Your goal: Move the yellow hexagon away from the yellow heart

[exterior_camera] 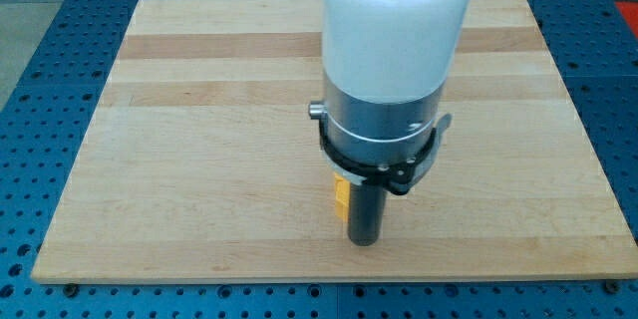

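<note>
Here, camera view only. Wooden desk laid on a blue perforated base, seen from above and in front. White arm body covering the middle of the view, with a metal collar and a dark rod beneath it. My tip resting near the desk's bottom edge, slightly right of centre.

State of the tool: no jaws fitted, so nothing to spread, press together or pinch; a plain rod only.

Task's thing: one small yellow block showing just beside the rod, on the view's left of it, apparently touching or nearly so. Mostly hidden by the rod and collar; shape not readable, so hexagon or heart cannot be told. No second yellow block visible; possibly behind the arm.

Step in hand, as judged: contact or near-contact stage of the push, with my tip at the block's right side.

Next move calls for: confirming which yellow piece this is, then a steady sideways slide carrying the hexagon away from the heart. Push line through the block's middle, to avoid spinning it off the tip. Care near the bottom edge of the desk.
</note>
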### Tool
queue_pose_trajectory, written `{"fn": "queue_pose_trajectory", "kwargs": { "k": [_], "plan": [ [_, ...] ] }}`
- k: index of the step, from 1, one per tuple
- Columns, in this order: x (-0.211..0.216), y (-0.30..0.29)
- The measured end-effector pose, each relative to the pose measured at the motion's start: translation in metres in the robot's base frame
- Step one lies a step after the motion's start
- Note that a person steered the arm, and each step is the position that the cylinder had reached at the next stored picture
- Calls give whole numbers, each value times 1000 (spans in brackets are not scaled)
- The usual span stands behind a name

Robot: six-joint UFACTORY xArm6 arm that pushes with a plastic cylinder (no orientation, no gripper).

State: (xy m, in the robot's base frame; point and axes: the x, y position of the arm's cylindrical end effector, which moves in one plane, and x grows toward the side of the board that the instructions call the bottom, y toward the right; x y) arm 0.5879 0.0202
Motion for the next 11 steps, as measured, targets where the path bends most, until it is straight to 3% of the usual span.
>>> {"fn": "queue_pose_trajectory", "kwargs": {
  "k": [1, 3, 7, 8, 10, 11],
  "plan": [
    [13, -36],
    [-15, -34],
    [-94, 89],
    [-98, 85],
    [-50, 69],
    [-46, 49]
  ]
}}
